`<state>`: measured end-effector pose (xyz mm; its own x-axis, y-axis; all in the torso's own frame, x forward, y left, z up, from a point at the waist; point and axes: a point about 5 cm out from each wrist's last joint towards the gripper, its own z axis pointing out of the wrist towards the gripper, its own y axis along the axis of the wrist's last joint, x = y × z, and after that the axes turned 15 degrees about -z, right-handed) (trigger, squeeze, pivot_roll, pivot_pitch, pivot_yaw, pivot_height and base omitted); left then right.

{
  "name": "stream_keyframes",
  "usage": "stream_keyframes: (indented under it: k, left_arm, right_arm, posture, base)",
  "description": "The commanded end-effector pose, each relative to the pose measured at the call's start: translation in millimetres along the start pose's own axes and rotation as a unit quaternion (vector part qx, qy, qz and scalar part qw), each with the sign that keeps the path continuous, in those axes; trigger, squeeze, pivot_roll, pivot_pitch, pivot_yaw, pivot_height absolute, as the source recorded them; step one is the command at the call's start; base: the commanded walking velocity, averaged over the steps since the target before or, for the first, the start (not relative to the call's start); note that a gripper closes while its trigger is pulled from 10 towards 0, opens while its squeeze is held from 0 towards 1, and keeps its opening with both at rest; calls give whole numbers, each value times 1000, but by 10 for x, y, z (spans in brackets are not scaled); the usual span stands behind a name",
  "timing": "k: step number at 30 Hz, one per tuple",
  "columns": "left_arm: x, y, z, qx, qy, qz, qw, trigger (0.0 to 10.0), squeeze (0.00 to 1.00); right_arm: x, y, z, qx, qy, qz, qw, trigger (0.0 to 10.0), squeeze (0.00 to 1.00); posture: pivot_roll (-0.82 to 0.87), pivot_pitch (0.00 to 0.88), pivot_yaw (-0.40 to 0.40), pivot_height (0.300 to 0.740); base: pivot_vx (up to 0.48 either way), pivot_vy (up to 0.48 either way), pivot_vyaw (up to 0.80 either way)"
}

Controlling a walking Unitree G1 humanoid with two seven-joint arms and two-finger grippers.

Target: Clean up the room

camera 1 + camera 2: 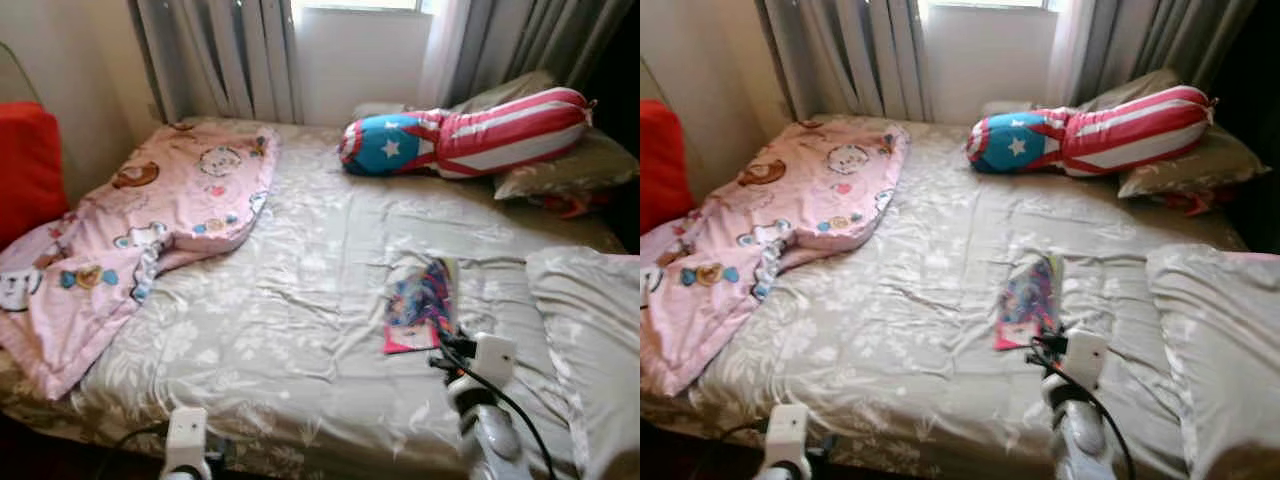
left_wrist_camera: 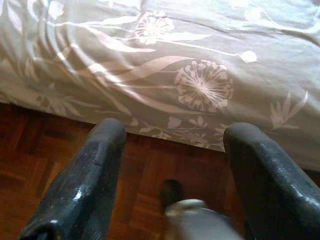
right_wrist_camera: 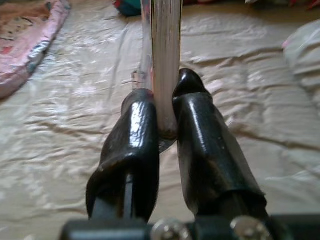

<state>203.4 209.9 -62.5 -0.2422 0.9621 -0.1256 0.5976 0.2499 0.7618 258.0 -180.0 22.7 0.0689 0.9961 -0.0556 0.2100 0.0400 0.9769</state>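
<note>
A thin, colourful book (image 1: 418, 303) is held up on edge above the beige floral bed sheet (image 1: 290, 300), right of the middle. My right gripper (image 3: 165, 97) is shut on the book's near edge, which appears edge-on between the black fingers (image 3: 135, 130) in the right wrist view. In the eye views that wrist (image 1: 480, 370) sits just below the book's near right corner. My left gripper (image 2: 172, 135) hangs open and holds nothing. It is low at the front edge of the bed, over the wooden floor (image 2: 45, 155).
A crumpled pink cartoon blanket (image 1: 150, 220) covers the bed's left side. A red, white and blue star bolster (image 1: 470, 130) lies on olive pillows (image 1: 580, 165) at the head. A grey pillow (image 1: 590, 330) fills the right edge. A red cushion (image 1: 25, 165) stands far left.
</note>
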Motion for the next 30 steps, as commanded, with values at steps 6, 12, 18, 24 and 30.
stream_keyframes:
  k: [6, 12, 18, 24, 30]
  left_arm:
    - [18, -30, -11, 6, 3, 3, 1000, 10000, 0]
    - [23, -30, -13, 5, 5, -1, 1000, 10000, 0]
    - [26, -30, -14, 3, 3, -9, 1000, 10000, 0]
    - [22, -37, -15, 6, 1, -10, 1000, 10000, 0]
    - [26, -46, -17, 9, 2, -9, 1000, 10000, 0]
  right_arm:
    - [66, 109, 41, -27, 10, 6, 1000, 10000, 0]
    - [67, 105, 42, -25, 9, 7, 1000, 10000, 0]
    - [60, 97, 38, -23, 4, 9, 1000, 10000, 0]
    - [51, 97, 39, -25, 1, 12, 1000, 10000, 0]
    - [47, 73, 48, -12, 2, 8, 1000, 10000, 0]
  posture:
    - [-23, 0, -38, 740]
    - [-23, 0, -38, 740]
    - [-24, 0, -38, 740]
    - [-24, 0, -38, 740]
    - [-24, 0, -38, 740]
  base:
    - [0, -291, 0]
    - [0, -49, 0]
    - [0, 0, 0]
    - [0, 0, 0]
    - [0, 0, -330]
